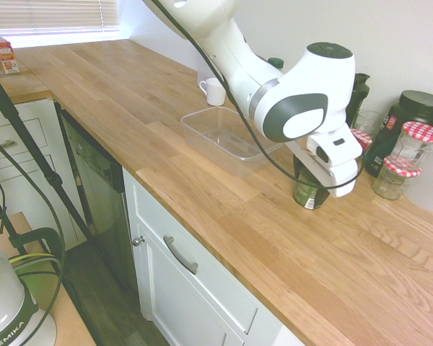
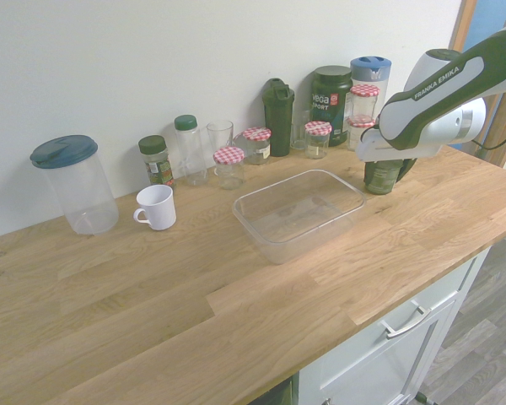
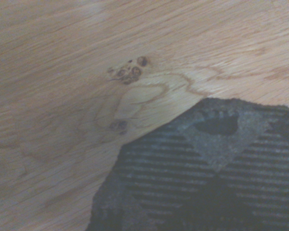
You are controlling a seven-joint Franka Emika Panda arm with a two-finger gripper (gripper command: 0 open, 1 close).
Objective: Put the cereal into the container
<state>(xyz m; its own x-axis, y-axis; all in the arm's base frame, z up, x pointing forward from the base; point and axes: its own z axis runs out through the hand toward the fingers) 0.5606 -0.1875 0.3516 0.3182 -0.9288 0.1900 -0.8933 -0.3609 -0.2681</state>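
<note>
The cereal (image 1: pixel 310 194) (image 2: pixel 383 179) is a short round tub with green printed packaging, standing upright on the wooden counter just right of the container in the second exterior view. My gripper (image 1: pixel 312 180) (image 2: pixel 384 167) is lowered straight over the cereal, and the white hand hides its top. My gripper's ribbed dark finger (image 3: pixel 207 178) fills the wrist view's lower right, over bare wood. The container (image 1: pixel 202 137) (image 2: pixel 261 240), a clear shallow rectangular tub, lies empty on the counter, a short way from the cereal.
Along the wall behind stand jars with red-checkered lids (image 1: pixel 411 148) (image 2: pixel 229 164), a black tub (image 2: pixel 331 101), a dark shaker bottle (image 2: pixel 278 105) and a drinking glass (image 2: pixel 220 135). A white mug (image 2: pixel 156 207) and a large clear jug (image 2: pixel 74 181) sit further left.
</note>
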